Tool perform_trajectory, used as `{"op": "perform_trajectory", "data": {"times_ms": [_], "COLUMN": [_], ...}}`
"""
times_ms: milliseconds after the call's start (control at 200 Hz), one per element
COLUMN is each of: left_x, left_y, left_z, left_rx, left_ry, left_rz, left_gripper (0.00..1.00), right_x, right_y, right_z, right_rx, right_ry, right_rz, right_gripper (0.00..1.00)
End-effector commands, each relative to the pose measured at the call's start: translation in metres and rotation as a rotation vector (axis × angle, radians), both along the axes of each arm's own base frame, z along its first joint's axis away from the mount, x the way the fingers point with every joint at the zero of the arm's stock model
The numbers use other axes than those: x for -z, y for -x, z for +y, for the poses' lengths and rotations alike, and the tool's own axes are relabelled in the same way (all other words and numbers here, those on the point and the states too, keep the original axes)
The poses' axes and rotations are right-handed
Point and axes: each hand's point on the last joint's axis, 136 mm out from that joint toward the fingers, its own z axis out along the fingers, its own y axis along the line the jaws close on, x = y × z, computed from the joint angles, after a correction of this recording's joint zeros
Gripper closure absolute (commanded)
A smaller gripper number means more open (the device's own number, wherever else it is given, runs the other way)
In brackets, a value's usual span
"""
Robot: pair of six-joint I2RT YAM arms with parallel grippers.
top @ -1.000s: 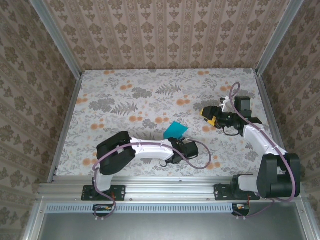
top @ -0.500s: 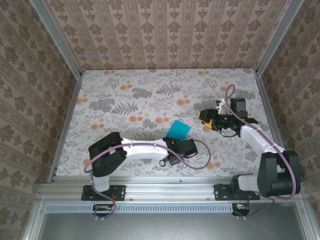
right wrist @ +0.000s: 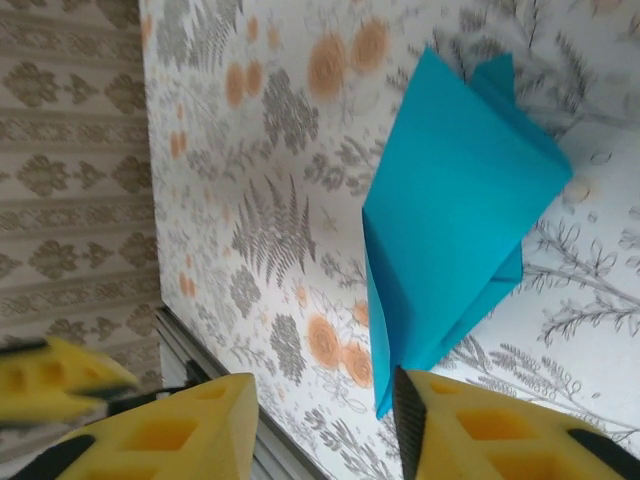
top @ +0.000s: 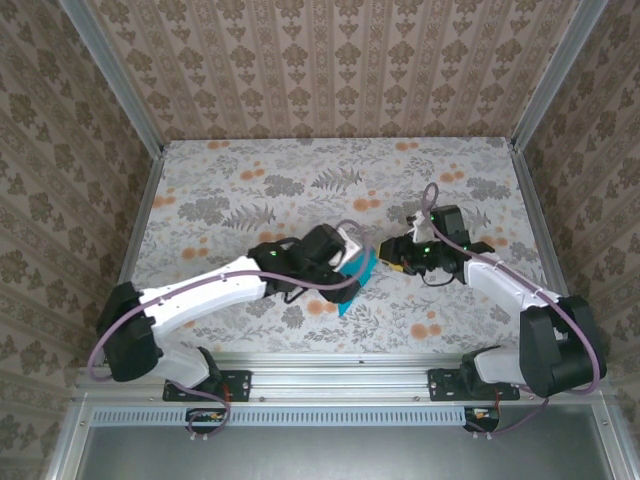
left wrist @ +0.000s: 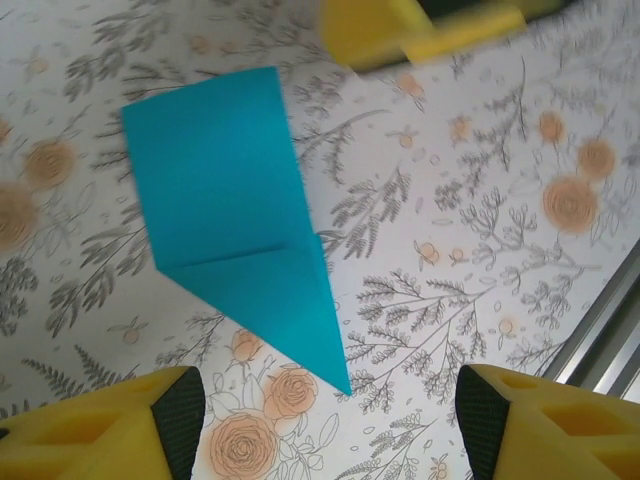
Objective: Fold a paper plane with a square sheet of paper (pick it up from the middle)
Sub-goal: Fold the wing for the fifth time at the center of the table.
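Far half of the table: open run from far-left corner to far-right corner. Left arm slants from the near-left corner to the centre, blocking that quarter. Right arm bars the near-right corner. Left gripper and right gripper crowd the centre over the folded paper, with a narrow gap between them. Walls close three edges.
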Motion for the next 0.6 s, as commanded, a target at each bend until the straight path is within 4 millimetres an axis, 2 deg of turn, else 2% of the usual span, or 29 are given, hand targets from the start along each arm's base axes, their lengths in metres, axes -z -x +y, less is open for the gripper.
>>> {"op": "perform_trajectory", "data": {"times_ms": [0,95,260,425,465,595], "left_x": [0.006,0.013,0.033,0.05,0.054,0.061], "left_y": [-0.005,-0.021,-0.04,-0.049,-0.049,-0.05], "left_z": [0.017,0.032,0.044,0.051,0.052,0.05], "left_rx": [-0.102,-0.213,-0.355,-0.437,-0.445,-0.456], "left_ry": [0.084,0.151,0.273,0.321,0.322,0.332], "left_rz": [0.107,0.142,0.217,0.252,0.257,0.282], "left_gripper": [0.3,0.3,0.31,0.31,0.31,0.32], "right_x": [0.003,0.012,0.021,0.034,0.045,0.057], "right_y": [0.008,0.018,0.024,0.028,0.029,0.027], "right_z": [0.009,0.02,0.041,0.063,0.068,0.072], "right_rx": [0.016,0.013,-0.012,-0.061,-0.075,-0.093], "right_ry": [0.029,0.075,0.114,0.153,0.174,0.217], "right_rz": [-0.017,-0.025,-0.033,-0.028,-0.006,0.003], "right_gripper": [0.62,0.69,0.73,0.76,0.77,0.79]}}
